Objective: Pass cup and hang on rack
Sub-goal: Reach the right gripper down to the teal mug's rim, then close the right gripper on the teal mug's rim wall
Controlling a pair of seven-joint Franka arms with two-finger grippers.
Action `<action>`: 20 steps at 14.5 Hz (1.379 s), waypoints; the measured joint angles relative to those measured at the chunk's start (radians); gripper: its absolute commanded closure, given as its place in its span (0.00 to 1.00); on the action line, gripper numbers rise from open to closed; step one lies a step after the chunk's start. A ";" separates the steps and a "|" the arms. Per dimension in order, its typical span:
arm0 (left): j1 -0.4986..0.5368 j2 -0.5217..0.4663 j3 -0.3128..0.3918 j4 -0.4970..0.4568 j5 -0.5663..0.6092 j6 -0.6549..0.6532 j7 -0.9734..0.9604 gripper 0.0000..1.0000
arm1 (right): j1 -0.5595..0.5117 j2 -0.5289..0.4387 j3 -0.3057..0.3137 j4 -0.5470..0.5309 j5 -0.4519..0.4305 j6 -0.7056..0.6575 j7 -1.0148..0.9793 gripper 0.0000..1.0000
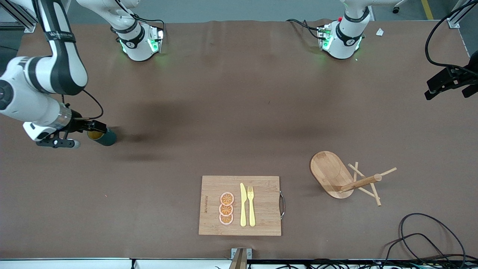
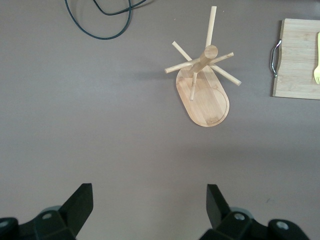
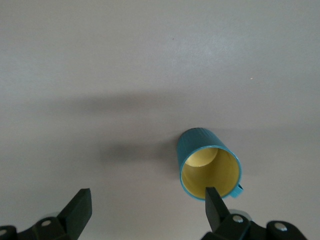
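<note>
The cup (image 1: 104, 137) is a small dark teal mug with a mustard-yellow inside, standing upright near the right arm's end of the table. My right gripper (image 1: 86, 134) is open just over it. In the right wrist view, one fingertip (image 3: 212, 200) overlaps the cup's (image 3: 207, 162) rim and the other is off to the side over bare table. The rack (image 1: 338, 175), a light wooden mug tree on an oval base, stands toward the left arm's end. My left gripper (image 1: 448, 89) is open and empty, high over that end. The left wrist view shows the rack (image 2: 202, 85) below that gripper (image 2: 150, 200).
A bamboo cutting board (image 1: 261, 220) with orange slices (image 1: 226, 208), a yellow knife (image 1: 243, 205) and a fork (image 1: 251, 205) lies at the table's near edge. Black cables (image 1: 425, 235) lie at the near corner by the left arm's end.
</note>
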 measured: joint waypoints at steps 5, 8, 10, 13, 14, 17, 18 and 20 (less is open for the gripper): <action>0.000 0.000 0.000 0.000 0.000 -0.001 0.000 0.00 | -0.013 -0.017 -0.001 -0.107 0.000 0.140 -0.026 0.00; 0.000 0.000 -0.001 -0.001 0.000 -0.001 0.000 0.00 | -0.045 -0.018 -0.004 -0.147 0.000 0.213 -0.070 0.00; 0.000 0.000 -0.001 -0.001 0.000 -0.001 0.000 0.00 | -0.062 -0.018 -0.005 -0.167 0.000 0.265 -0.093 0.00; 0.000 0.000 -0.001 -0.001 0.000 -0.001 0.000 0.00 | -0.065 -0.014 -0.005 -0.228 0.000 0.365 -0.102 0.00; 0.000 0.000 -0.001 -0.001 0.000 -0.001 0.000 0.00 | -0.065 -0.012 -0.004 -0.246 0.000 0.386 -0.102 0.00; 0.000 0.000 -0.001 -0.001 0.000 -0.001 0.000 0.00 | -0.065 -0.009 -0.003 -0.277 0.000 0.403 -0.102 0.00; 0.000 0.000 -0.001 -0.001 0.000 -0.001 0.000 0.00 | -0.065 -0.009 -0.003 -0.284 0.000 0.403 -0.102 0.00; 0.000 0.000 -0.001 -0.001 0.000 -0.001 0.000 0.00 | -0.064 -0.009 -0.002 -0.292 0.000 0.404 -0.102 0.03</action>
